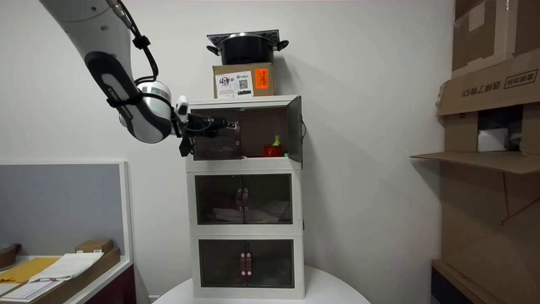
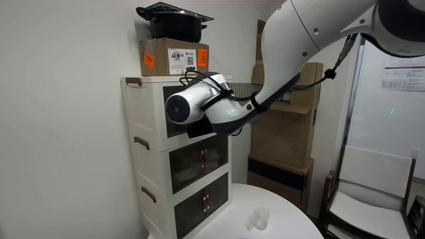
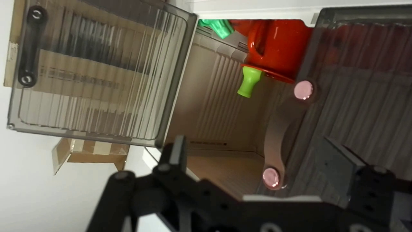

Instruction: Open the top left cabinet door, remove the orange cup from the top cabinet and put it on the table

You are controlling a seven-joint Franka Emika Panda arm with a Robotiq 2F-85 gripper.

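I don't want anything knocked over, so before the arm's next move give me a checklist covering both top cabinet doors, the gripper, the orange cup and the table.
1. Left door of the top cabinet open: not ok, shut.
2. Right door out of the way: ok, swung open.
3. Gripper open for the left door's handle: ok, jaws apart, handle showing between them in the wrist view, unclamped.
4. Orange cup upright: ok, standing inside.
5. Orange cup empty: cannot tell, a green item shows past its rim, inside or behind.
6. Table free of obstacles: not ok, clear cup on it.
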